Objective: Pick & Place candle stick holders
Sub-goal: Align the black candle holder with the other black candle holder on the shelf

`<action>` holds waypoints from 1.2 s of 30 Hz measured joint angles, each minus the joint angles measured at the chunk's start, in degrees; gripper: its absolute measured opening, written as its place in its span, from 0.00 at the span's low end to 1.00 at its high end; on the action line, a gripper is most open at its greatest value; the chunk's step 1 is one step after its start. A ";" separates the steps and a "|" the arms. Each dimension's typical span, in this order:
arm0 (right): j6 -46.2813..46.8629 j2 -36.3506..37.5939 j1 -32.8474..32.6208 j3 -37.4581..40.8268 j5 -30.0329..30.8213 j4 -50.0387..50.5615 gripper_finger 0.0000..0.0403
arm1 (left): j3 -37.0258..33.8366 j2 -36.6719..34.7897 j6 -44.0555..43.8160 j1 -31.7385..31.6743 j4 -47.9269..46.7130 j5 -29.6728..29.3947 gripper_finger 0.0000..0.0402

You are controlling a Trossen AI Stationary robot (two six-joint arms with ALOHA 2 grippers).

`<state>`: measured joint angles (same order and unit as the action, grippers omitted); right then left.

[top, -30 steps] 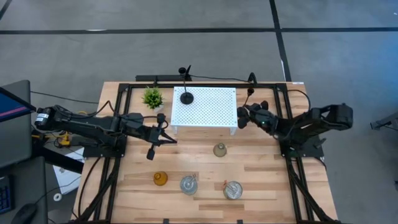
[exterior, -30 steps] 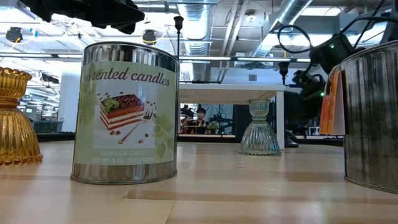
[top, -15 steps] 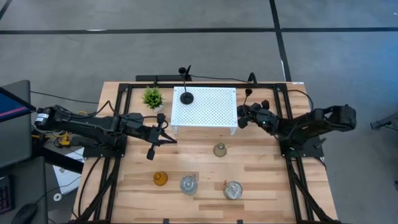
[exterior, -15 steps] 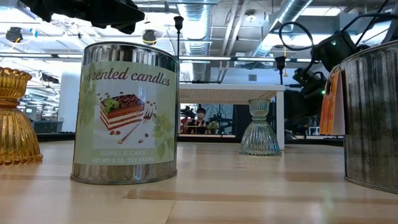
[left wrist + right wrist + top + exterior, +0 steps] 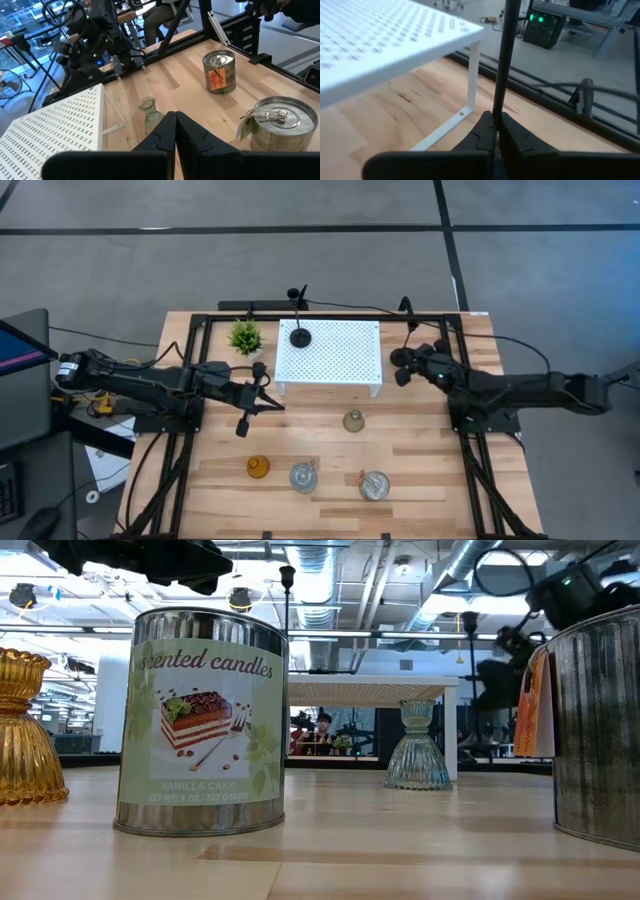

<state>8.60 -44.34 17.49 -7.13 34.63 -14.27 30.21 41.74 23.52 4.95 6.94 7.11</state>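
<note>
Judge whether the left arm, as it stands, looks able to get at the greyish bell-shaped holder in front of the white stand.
Probably yes. The left gripper, shut and empty, hangs beside the white stand, and only bare table lies between it and the bell-shaped holder.

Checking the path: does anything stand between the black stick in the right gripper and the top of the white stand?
Nothing visible. The right gripper holds the black stick beside the white stand, at its right edge; the top there is bare, and the other black stick stands toward its far left.
</note>
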 joint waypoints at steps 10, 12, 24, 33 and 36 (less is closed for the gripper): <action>1.81 16.16 -5.37 -12.20 0.49 28.91 0.00 | -0.02 0.00 -1.49 0.00 1.92 -7.07 0.02; 1.78 16.75 -6.98 -14.99 0.45 30.68 0.00 | -0.04 0.00 -1.91 0.00 3.78 -8.53 0.02; 0.01 12.55 -21.00 -26.59 -0.30 33.26 0.00 | -0.04 0.23 -6.44 -0.01 17.76 -13.97 0.02; -3.75 2.65 -26.41 -26.87 -1.85 24.12 0.00 | 3.58 8.64 -10.98 -2.97 26.06 -23.42 0.02; -6.77 -0.41 -26.88 -26.89 -2.59 19.46 0.00 | 6.86 12.75 -13.76 -5.12 25.93 -23.24 0.02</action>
<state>1.83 -44.75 -9.39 -34.02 32.04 5.19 37.07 54.49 9.76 -0.17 32.88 -16.14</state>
